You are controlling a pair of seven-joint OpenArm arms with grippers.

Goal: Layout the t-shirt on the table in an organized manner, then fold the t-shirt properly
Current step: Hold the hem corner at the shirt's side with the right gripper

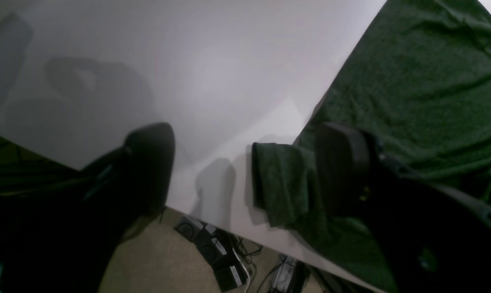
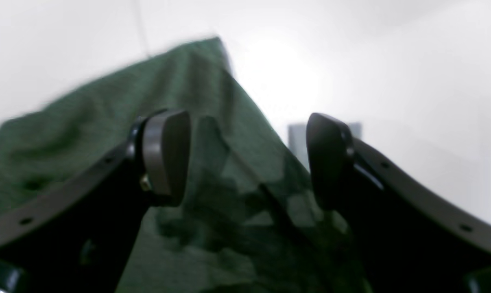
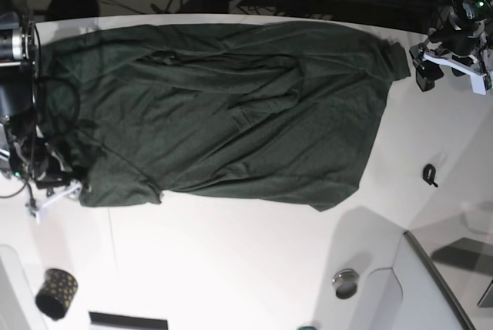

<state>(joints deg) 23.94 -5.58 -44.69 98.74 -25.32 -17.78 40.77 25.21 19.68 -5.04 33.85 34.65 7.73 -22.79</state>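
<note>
Covering most of the far half of the table [image 3: 254,260], the t-shirt [image 3: 223,106] lies spread flat, its length running across the base view, with soft wrinkles over its middle. One end reaches the curved far edge of the table on that view's right; the other end lies at the view's left edge.

The left gripper [image 1: 245,162] sits at the t-shirt's corner by that far edge. Its jaws stand spread. One finger pad [image 1: 343,162] hangs above a small fold of green fabric at the table's edge; the other finger [image 1: 151,158] stands clear of the t-shirt, above bare tabletop [image 1: 212,73]. Nothing is pinched between them. Below the table edge, floor and cabling [image 1: 225,260] show.

The right gripper [image 2: 249,158] is at the opposite end of the t-shirt. Its jaws are spread wide, one finger [image 2: 168,154] over the fabric [image 2: 107,118] and the other beside it over white surface. The right wrist view is blurred, so whether the fingers touch the cloth cannot be told; no fabric is clamped.

Nearer than the t-shirt in the base view lie a small black clip [image 3: 429,173], a round metal fitting [image 3: 346,281] and a dark speckled cup [image 3: 57,293], all apart from the garment.
</note>
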